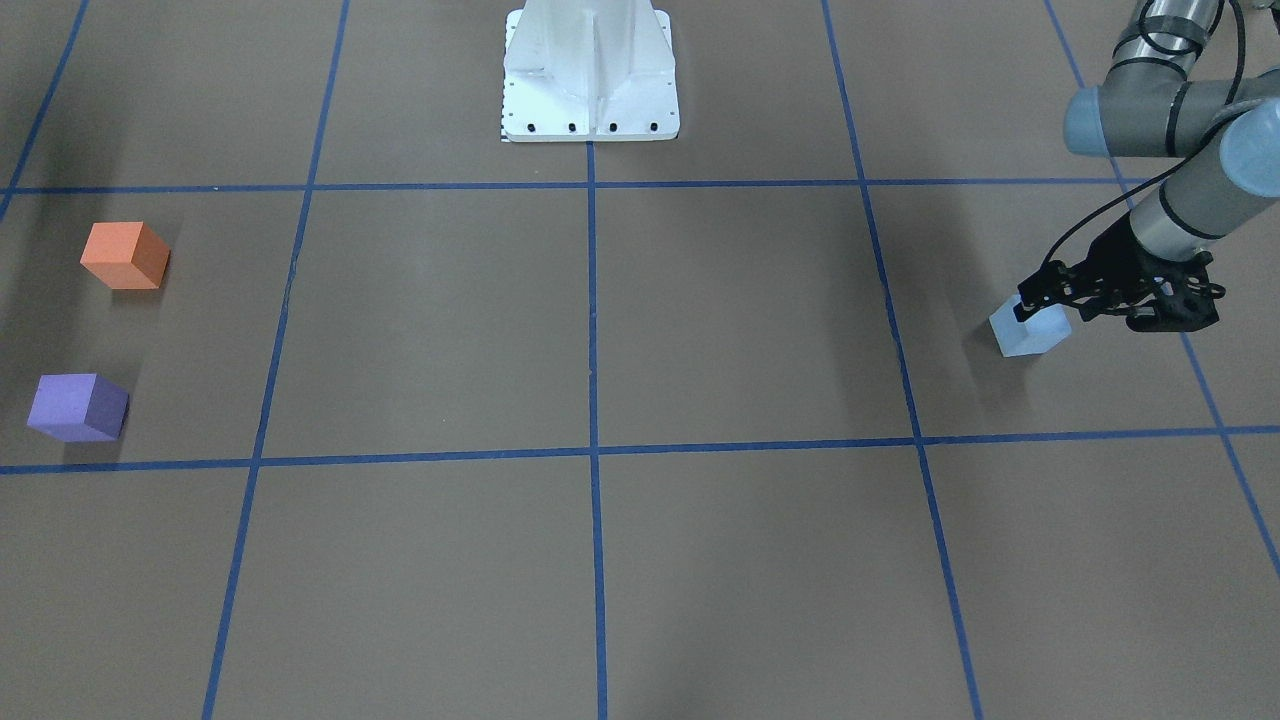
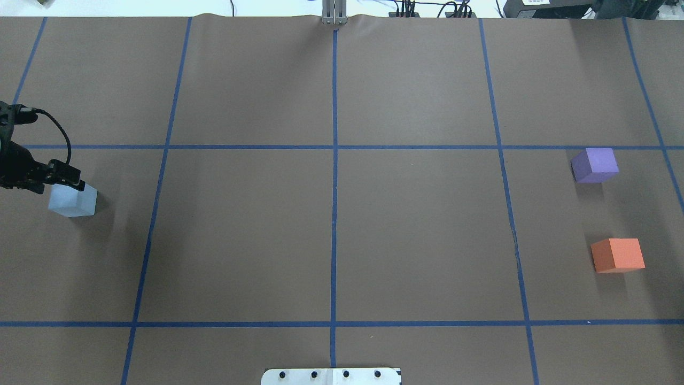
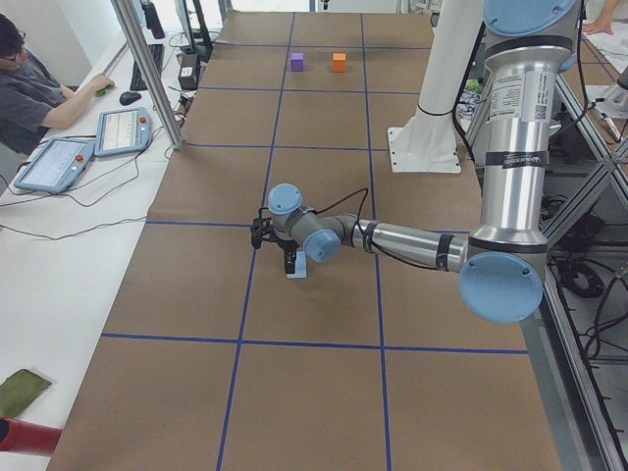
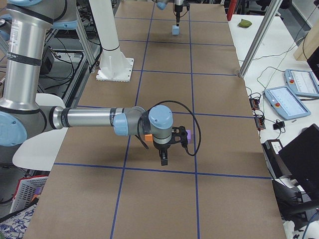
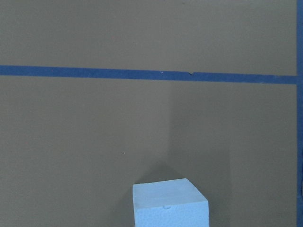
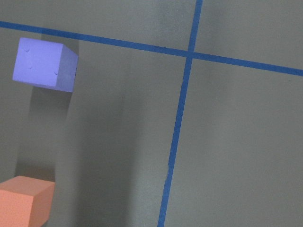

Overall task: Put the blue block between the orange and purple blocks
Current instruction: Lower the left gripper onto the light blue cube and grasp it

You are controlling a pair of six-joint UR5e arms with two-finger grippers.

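The light blue block [image 1: 1030,332] sits on the brown table at the robot's far left; it also shows in the overhead view [image 2: 73,200] and low in the left wrist view [image 5: 169,204]. My left gripper [image 1: 1036,303] points down right over the block, fingertips a little above its top, and looks open. The orange block [image 1: 125,256] and the purple block [image 1: 77,407] sit apart at the robot's far right, with a bare gap between them. My right gripper [image 4: 163,158] hovers above those two blocks; I cannot tell whether it is open or shut.
Blue tape lines divide the table into a grid. The white robot base [image 1: 590,75] stands at the middle of the robot's side. Operators' tablets [image 3: 123,130] lie on a side table beyond the far edge.
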